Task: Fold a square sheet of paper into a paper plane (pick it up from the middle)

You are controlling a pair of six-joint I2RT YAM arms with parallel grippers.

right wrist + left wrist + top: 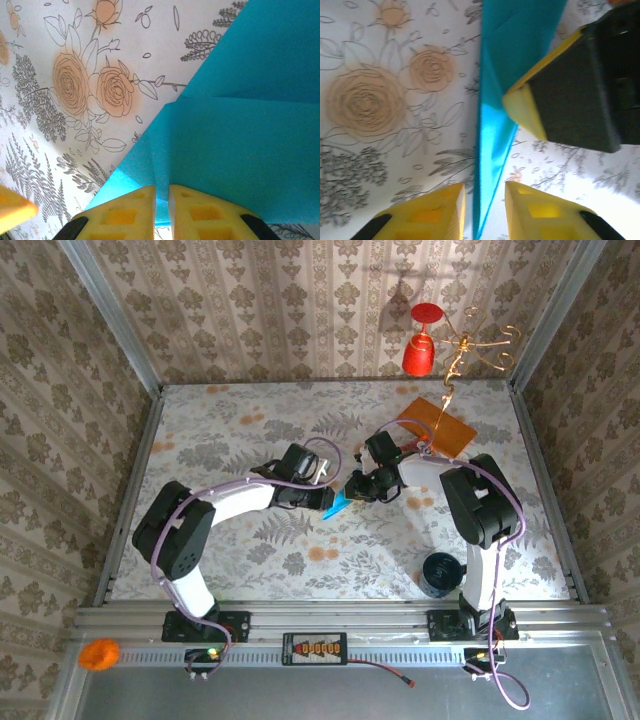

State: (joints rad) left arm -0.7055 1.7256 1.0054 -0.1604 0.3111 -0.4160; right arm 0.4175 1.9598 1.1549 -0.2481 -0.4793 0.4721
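The teal square sheet of paper (336, 506), folded with creases, is held up between the two arms at the table's middle. My right gripper (162, 189) is shut on a raised fold of the sheet (240, 140), its yellow fingers nearly meeting. In the left wrist view the paper (515, 45) runs as a narrow upright wedge between the fingers of my left gripper (485, 187), which stand apart with a gap on each side. The right gripper's yellow fingertip (520, 107) touches the sheet from the right. From above, the left gripper (322, 492) and right gripper (355, 488) face each other.
An orange card (437, 423) lies at the back right. A red glass (423, 345) and a gold wire ornament (470, 345) hang by the back wall. A black round object (439, 573) sits beside the right arm's base. An orange ball (99, 654) rests on the front rail.
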